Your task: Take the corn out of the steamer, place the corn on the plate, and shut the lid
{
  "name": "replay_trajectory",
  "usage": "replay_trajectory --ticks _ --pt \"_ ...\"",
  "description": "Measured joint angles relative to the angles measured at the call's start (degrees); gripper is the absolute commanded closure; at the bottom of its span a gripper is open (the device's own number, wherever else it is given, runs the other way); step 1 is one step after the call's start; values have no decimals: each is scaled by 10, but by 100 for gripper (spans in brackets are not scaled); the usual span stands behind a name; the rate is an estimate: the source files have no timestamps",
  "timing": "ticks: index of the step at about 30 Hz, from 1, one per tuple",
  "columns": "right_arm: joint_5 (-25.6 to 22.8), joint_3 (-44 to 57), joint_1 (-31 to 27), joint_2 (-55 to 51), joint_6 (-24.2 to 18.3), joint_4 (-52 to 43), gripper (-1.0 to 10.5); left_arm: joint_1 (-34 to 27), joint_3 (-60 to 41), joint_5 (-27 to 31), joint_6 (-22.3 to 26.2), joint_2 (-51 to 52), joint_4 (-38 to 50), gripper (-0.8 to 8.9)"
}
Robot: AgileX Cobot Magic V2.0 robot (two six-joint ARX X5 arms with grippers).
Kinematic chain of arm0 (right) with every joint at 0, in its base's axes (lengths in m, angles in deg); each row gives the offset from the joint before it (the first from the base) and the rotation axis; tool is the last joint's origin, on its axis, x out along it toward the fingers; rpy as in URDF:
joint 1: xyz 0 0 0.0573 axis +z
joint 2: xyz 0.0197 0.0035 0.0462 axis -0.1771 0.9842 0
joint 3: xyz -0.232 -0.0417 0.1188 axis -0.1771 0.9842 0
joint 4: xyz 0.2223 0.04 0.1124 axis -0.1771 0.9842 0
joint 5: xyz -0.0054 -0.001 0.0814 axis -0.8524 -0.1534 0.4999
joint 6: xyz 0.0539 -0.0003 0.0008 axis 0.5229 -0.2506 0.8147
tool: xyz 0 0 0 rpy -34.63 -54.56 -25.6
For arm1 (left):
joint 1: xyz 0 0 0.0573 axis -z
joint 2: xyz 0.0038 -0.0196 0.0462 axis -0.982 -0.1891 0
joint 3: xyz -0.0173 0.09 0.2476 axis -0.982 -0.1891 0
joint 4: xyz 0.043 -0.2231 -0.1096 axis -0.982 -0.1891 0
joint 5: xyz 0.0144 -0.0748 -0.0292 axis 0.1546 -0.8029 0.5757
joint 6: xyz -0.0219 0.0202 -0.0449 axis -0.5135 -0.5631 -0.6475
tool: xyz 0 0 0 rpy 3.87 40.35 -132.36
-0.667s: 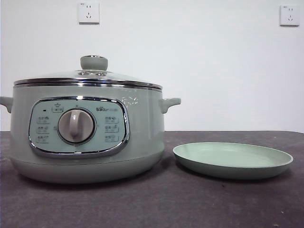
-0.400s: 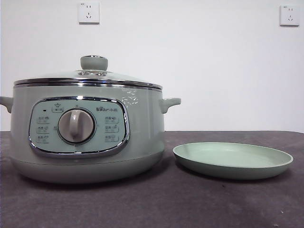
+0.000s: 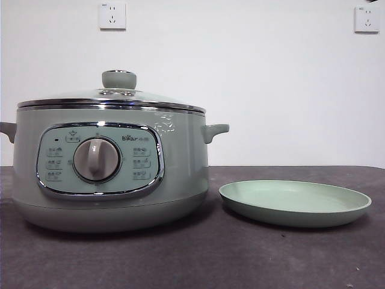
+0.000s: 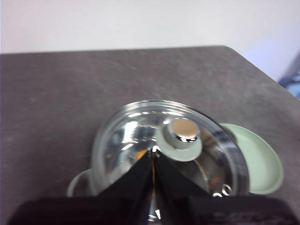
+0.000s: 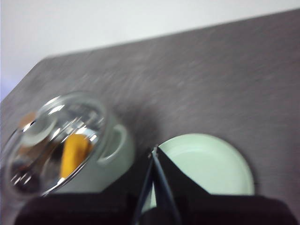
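Observation:
The sage-green steamer [image 3: 180, 162] stands on the left of the table with its glass lid [image 3: 144, 98] on it. To its right the pale green plate [image 3: 295, 205] lies bare. Through the lid's glass in the right wrist view the orange corn [image 5: 75, 152] shows inside the pot. My left gripper [image 4: 153, 152] hangs shut high up, well away from the lid's knob [image 4: 183, 133]. My right gripper [image 5: 153, 151] hangs shut high up on the far right. Only the tip of my right gripper shows in the front view.
A dark grey cloth covers the table [image 3: 240, 259], and a white wall with two sockets stands behind. The steamer's small side handle [image 3: 215, 129] points toward the plate. In the left wrist view the table's far corner [image 4: 225, 49] is near.

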Motion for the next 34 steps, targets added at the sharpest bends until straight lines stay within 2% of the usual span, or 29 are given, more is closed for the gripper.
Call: replay_trajectory --ticks 3,6,11,16,27,34 --pt "33 -8 0 31 -11 -1 642 0 13 -25 5 -36 -1 411" --pt "35 -8 0 48 -13 0 539 0 21 -37 5 -59 -2 398" --pt "35 -8 0 56 -13 0 540 18 23 -38 0 -84 45 398" --pt "36 -8 0 56 -10 0 540 75 24 -30 -12 -118 125 401" --pt "36 -8 0 56 -4 0 541 224 25 114 -8 -236 162 401" --pt "36 -8 0 56 -4 0 541 256 27 169 15 -308 207 404"
